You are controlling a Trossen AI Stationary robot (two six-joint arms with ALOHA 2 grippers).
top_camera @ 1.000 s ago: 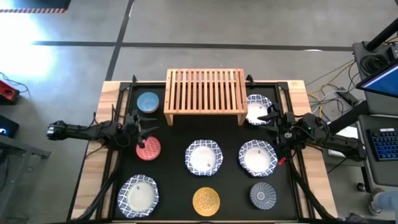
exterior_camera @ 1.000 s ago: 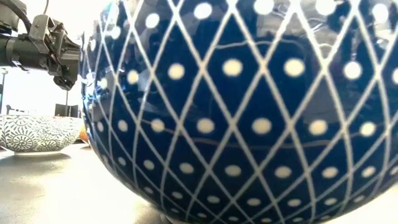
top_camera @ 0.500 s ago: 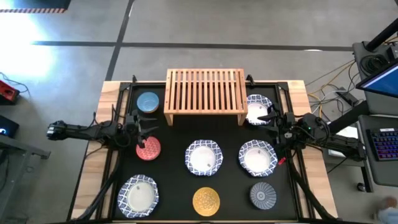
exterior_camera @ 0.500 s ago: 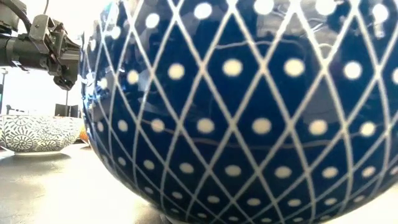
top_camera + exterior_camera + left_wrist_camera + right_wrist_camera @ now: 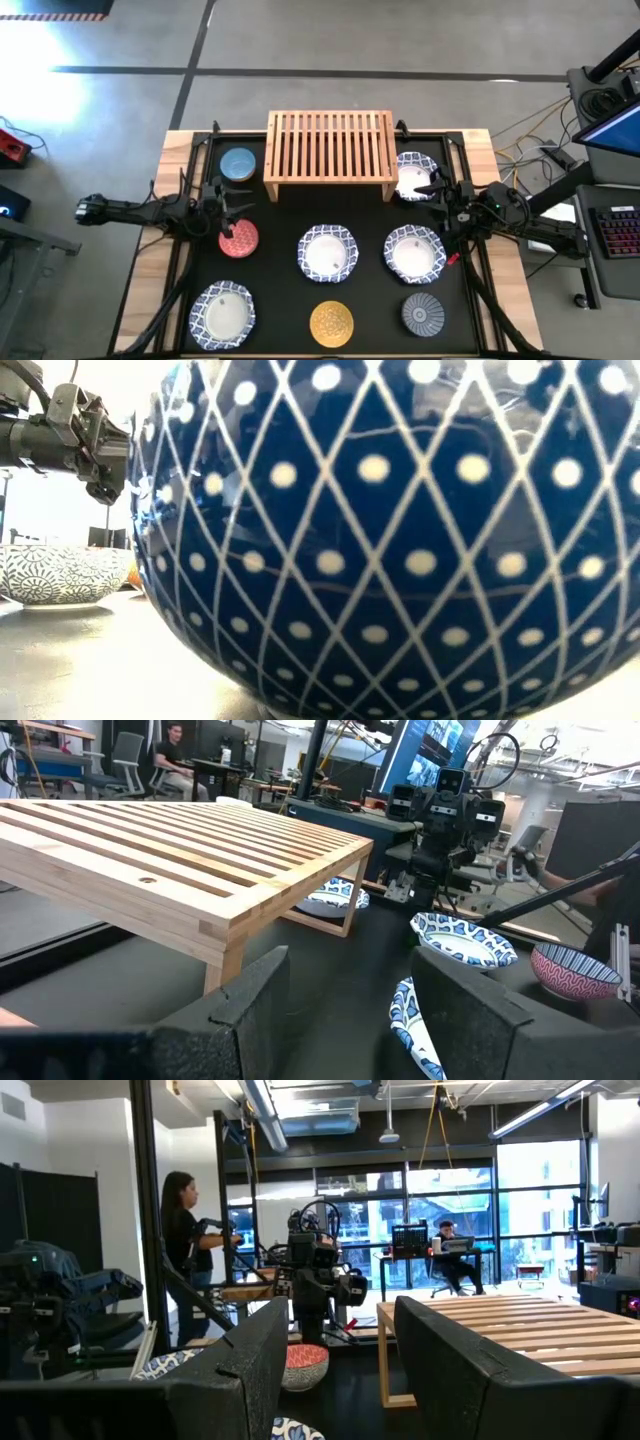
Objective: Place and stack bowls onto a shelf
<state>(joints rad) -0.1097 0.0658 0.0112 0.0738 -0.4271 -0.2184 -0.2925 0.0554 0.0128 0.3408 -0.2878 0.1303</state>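
The light-wood slatted shelf (image 5: 330,150) stands on short legs at the table's far middle, with nothing on it. On the black mat rest four white blue-rimmed bowls (image 5: 328,252) (image 5: 414,252) (image 5: 222,312) (image 5: 416,175), plus blue (image 5: 238,165), red (image 5: 238,239), yellow (image 5: 332,322) and ribbed dark grey (image 5: 423,313) bowls. My left gripper (image 5: 350,1010) hangs open above the mat beside the red bowl, pointing toward the table's right. My right gripper (image 5: 340,1370) hangs open near the far-right white bowl, pointing toward the table's left. Nothing lies between either pair of fingers.
One bowl's blue dotted outer wall (image 5: 400,540) fills most of the low view. A raised black frame (image 5: 196,160) edges the mat. Cables and a keyboard (image 5: 615,235) lie off the right side. People (image 5: 185,1240) are in the room beyond the table.
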